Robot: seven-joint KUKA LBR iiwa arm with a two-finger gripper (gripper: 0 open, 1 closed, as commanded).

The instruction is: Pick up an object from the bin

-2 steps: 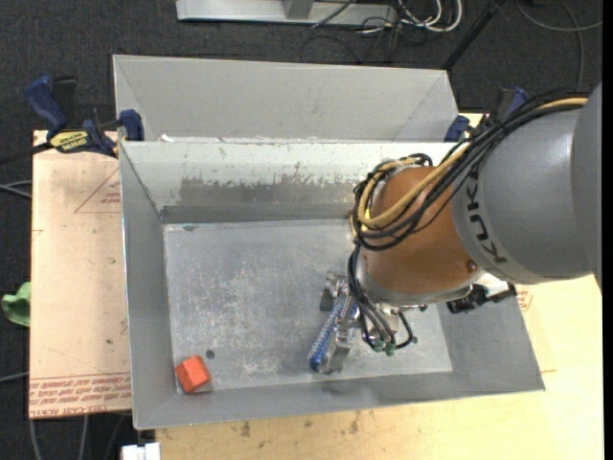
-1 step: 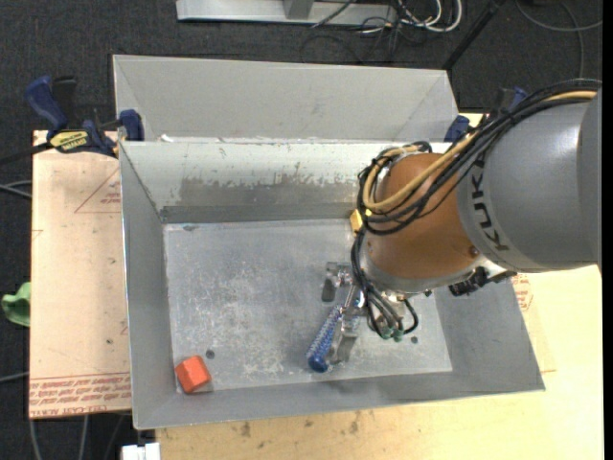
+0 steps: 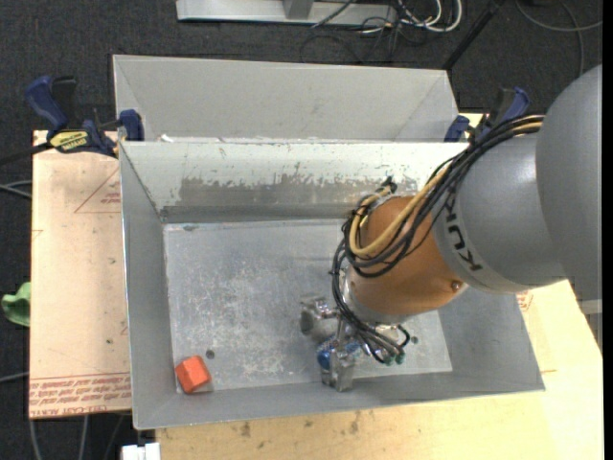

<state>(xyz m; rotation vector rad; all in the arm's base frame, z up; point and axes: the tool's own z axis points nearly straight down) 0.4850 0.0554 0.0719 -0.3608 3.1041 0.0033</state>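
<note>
Your claw [image 3: 337, 357] is low near the front wall of the grey bin [image 3: 239, 286]; you cannot tell whether it is wide or narrow. The small orange block [image 3: 192, 374] lies well apart, in the view's front-left corner.

A small block [image 3: 192, 374] lies on the floor of the bin [image 3: 239, 276], in its near left corner. The end effector [image 3: 337, 360] sits low by the near wall, right of centre, well apart from the block.

Bright, even light from above. Sloped back wall of the grey metal bin [image 3: 287, 103] looks pale & shiny. Dark carpet [image 3: 57, 27] round it's dim.
</note>
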